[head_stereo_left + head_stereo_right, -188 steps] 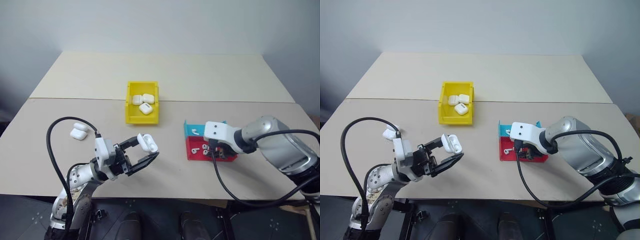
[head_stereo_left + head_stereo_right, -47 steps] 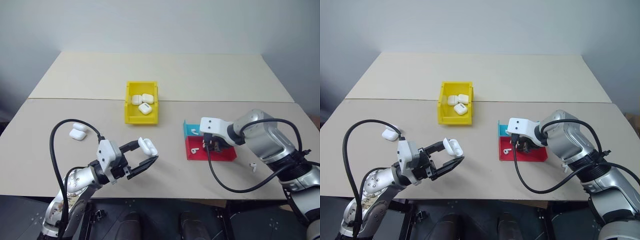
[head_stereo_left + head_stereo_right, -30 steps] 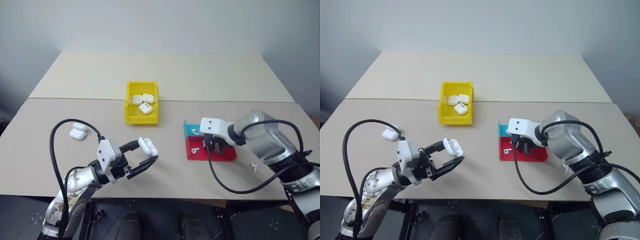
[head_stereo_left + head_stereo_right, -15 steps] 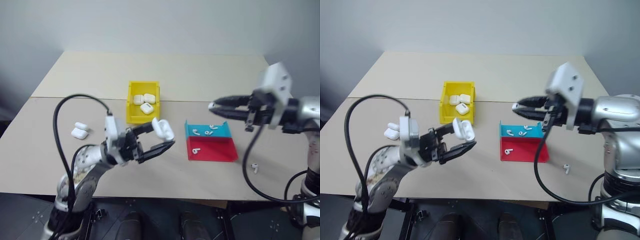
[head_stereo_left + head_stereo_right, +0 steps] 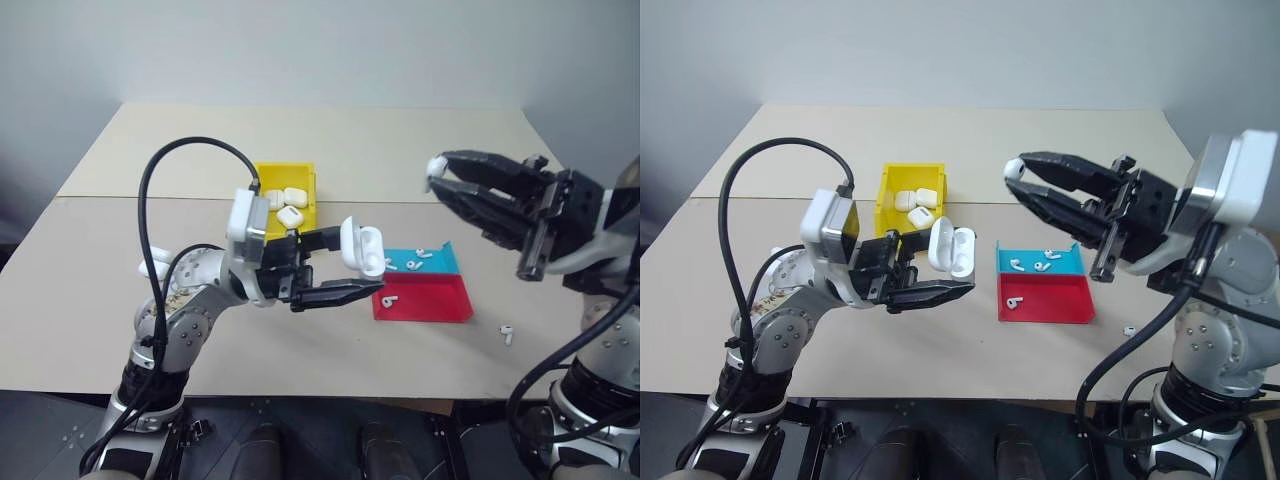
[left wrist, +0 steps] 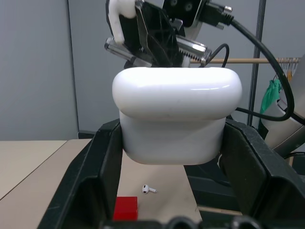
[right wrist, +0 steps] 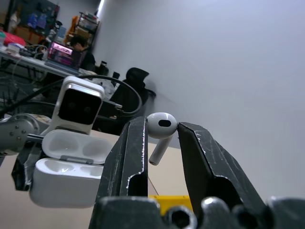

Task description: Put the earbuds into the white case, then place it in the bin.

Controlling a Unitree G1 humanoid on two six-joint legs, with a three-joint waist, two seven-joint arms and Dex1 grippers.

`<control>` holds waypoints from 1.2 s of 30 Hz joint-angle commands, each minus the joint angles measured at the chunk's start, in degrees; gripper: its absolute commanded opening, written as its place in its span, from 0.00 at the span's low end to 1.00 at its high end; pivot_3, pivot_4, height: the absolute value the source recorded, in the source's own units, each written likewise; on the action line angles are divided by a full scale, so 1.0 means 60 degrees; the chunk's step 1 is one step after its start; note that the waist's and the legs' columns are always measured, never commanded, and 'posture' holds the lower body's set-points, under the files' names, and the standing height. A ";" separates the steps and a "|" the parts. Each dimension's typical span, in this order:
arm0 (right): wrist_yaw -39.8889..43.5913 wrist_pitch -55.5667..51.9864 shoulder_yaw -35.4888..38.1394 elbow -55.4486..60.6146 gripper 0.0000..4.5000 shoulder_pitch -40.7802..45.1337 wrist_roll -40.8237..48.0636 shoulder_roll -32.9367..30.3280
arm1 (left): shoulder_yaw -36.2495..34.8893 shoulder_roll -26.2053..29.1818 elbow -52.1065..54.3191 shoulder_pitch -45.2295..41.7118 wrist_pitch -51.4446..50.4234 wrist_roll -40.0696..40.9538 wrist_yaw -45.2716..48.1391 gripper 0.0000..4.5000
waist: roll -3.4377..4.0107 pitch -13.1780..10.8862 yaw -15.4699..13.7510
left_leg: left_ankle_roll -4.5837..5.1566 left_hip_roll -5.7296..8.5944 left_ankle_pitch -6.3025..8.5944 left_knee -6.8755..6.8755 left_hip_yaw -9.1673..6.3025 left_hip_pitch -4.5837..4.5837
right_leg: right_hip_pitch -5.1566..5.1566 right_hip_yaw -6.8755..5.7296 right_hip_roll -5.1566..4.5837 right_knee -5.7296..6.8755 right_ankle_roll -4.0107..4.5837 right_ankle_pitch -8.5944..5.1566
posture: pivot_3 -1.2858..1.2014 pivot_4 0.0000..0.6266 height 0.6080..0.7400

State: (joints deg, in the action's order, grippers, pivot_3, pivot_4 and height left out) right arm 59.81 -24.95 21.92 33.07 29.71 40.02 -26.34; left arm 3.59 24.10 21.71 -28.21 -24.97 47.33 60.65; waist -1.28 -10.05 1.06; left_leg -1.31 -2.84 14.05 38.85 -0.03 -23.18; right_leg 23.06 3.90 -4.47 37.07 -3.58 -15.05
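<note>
A beige table (image 5: 330, 150) of two joined tops is set against a plain grey wall. The yellow bin (image 5: 285, 207), holding three closed cases (image 5: 286, 205), is found near the middle; two more cases (image 5: 155, 268) lie at the table's left. A red-and-blue tray (image 5: 425, 290) with several earbuds (image 5: 388, 300) sits to the right, and one stray earbud (image 5: 507, 334) lies just beyond it.

The open white case (image 5: 361, 248) is clamped between the fingers of the left gripper (image 5: 335, 265), raised above the table, lid flipped back. A single earbud (image 7: 160, 129) is pinched at the fingertips of the right gripper (image 5: 436, 180), held aloft and apart from the case.
</note>
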 commanded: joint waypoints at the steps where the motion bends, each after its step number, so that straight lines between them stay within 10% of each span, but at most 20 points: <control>1: 0.0137 0.1000 -0.0399 -0.0012 0.27 -0.0068 0.0368 0.0165 | -0.0184 0.0025 0.0220 0.0110 0.0221 0.0064 0.0156 0.62 | 0.0000 0.0000 -0.0003 | 0.0000 0.0000 0.0000 0.0000 0.0000 0.0002 | 0.0000 0.0000 0.0000 0.0000 0.0000 0.0000 | 0.52 0.24 1.00; 36: 0.0848 0.2852 -0.2960 -0.1181 0.27 -0.0683 -0.0259 -0.0420 | -0.0080 -0.0090 0.0429 0.0291 0.0483 -0.0417 0.0155 0.62 | 0.0000 0.0000 -0.0028 | 0.0000 0.0000 0.0000 0.0000 -0.0001 0.0003 | 0.0000 0.0001 0.0001 0.0000 0.0000 0.0000 | 0.52 0.24 1.00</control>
State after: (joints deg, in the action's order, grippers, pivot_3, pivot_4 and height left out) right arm 63.71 -7.90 4.79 25.11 26.01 37.33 -28.04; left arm 3.49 24.15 22.72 -26.19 -23.93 44.47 61.49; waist -1.28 -10.05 0.90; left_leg -1.31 -2.85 14.05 38.85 -0.04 -23.16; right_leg 23.05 3.90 -4.47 37.07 -3.58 -15.05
